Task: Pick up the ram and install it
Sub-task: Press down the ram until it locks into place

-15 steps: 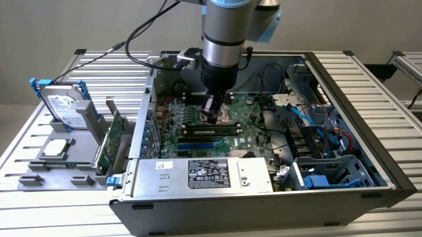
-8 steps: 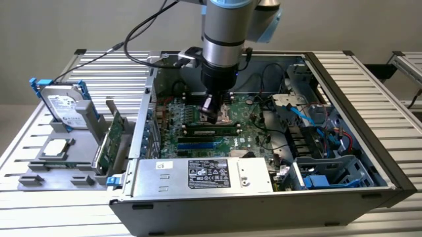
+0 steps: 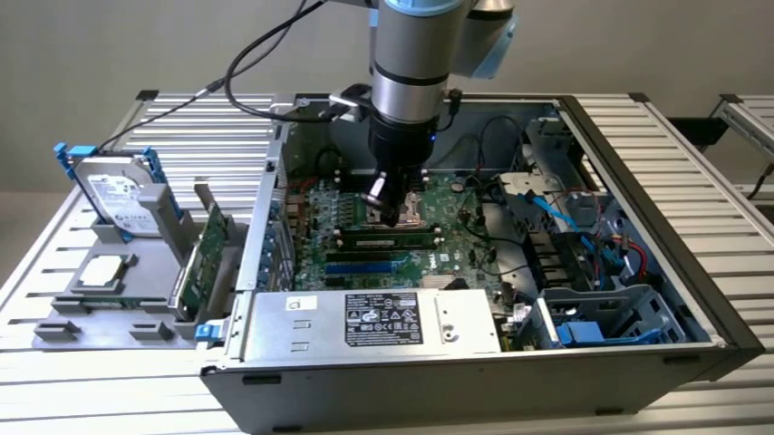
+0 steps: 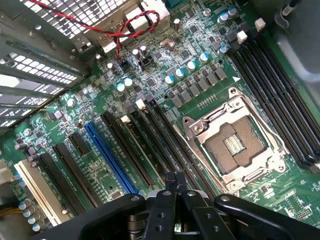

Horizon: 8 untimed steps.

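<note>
The arm reaches down from the top centre of the exterior view into an open computer case (image 3: 713,308) lying on a slatted metal table (image 3: 677,127). The claw (image 3: 384,201) hangs low over the green motherboard (image 3: 454,227), just beside the silver processor socket (image 3: 415,210) at the middle of the frame.

In the wrist view the claw (image 4: 175,186) sits at the bottom centre of the picture, its two black fingers (image 4: 169,181) pressed together with nothing between them: clenched and empty. Their tips hover above the bank of black memory slots (image 4: 150,145) that runs diagonally to the left of the processor socket (image 4: 235,145) in that picture. A blue slot (image 4: 111,160) lies further to the lower left.

The ram (image 3: 390,242) appears as a dark green stick with black chips standing on its long edge, running left to right on the board just below the claw in the exterior view, seemingly seated in a slot, though from this angle that is hard to confirm. It is near the claw but apart from it.

At the left of the exterior view, outside the case, a grey holder (image 3: 109,308) carries a silver hard drive (image 3: 121,195) standing upright and a green expansion card (image 3: 206,258) leaning beside it. The power supply (image 3: 375,322) with its label fills the lower centre of the case.
</note>
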{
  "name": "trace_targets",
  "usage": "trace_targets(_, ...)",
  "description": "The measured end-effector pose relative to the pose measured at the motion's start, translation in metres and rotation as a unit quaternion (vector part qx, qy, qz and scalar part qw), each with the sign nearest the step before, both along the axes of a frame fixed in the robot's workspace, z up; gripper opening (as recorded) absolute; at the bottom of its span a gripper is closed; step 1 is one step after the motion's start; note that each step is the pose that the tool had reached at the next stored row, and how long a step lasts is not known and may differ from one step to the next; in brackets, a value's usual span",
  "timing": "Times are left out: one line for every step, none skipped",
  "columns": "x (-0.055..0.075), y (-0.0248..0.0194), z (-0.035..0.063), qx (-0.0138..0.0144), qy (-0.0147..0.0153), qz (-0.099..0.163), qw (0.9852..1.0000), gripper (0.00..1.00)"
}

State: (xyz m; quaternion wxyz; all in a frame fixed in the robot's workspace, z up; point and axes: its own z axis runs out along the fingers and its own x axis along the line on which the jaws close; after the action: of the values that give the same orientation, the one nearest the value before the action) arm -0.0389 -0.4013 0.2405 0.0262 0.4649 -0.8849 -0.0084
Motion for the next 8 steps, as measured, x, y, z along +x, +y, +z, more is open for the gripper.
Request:
trace_targets(0.0,0.0,0.0,0.0002,-0.0002,-0.006,1.0,0.11)
trace_targets(0.0,0.0,0.0,0.0004,-0.0005,-0.011,0.9999,0.11)
trace_targets(0.0,0.0,0.0,0.0006,-0.0007,-0.017,0.9999,0.11)
trace_targets(0.0,0.0,0.0,0.0008,-0.0009,-0.022,0.9998,0.11)
trace_targets(0.0,0.0,0.0001,0.001,-0.0011,-0.028,0.9996,0.11)
trace_targets(0.0,0.0,0.0001,0.0012,-0.0013,-0.034,0.9994,0.11)
trace_targets(0.0,0.0,0.0001,0.0014,-0.0015,-0.04,0.9992,0.11)
trace_targets(0.0,0.0,0.0001,0.0015,-0.0017,-0.045,0.999,0.11)
